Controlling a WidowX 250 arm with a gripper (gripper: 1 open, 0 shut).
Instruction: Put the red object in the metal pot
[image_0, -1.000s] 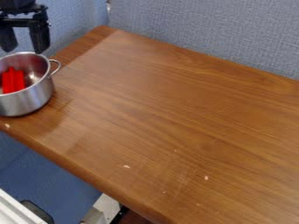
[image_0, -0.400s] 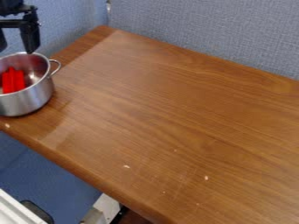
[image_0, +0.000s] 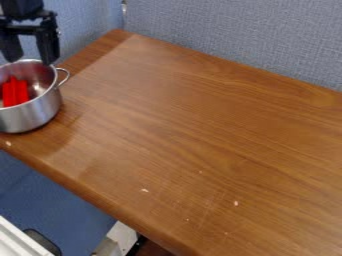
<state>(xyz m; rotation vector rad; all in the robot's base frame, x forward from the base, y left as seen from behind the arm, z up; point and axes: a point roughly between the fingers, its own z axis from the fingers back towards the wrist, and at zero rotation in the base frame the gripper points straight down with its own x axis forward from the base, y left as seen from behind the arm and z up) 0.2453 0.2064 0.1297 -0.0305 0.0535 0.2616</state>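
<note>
A wooden table (image_0: 201, 130) fills most of the frame. At the left edge sits a shiny metal pot (image_0: 30, 100) with the red object (image_0: 16, 92) inside. Above it, at upper left, a black gripper (image_0: 28, 44) hangs, jaws apart.

The small round steel pot (image_0: 27, 97) has that shiny, brushed-metal look, and its walls catch the light. Inside sits a bright red plastic-looking block (image_0: 16, 92), smooth and a bit glossy. The brown wooden table (image_0: 201, 140) is varnished with visible grain (some sheen near the front edge). The matt black gripper (image_0: 28, 38) looks like hard plastic or metal.
</note>
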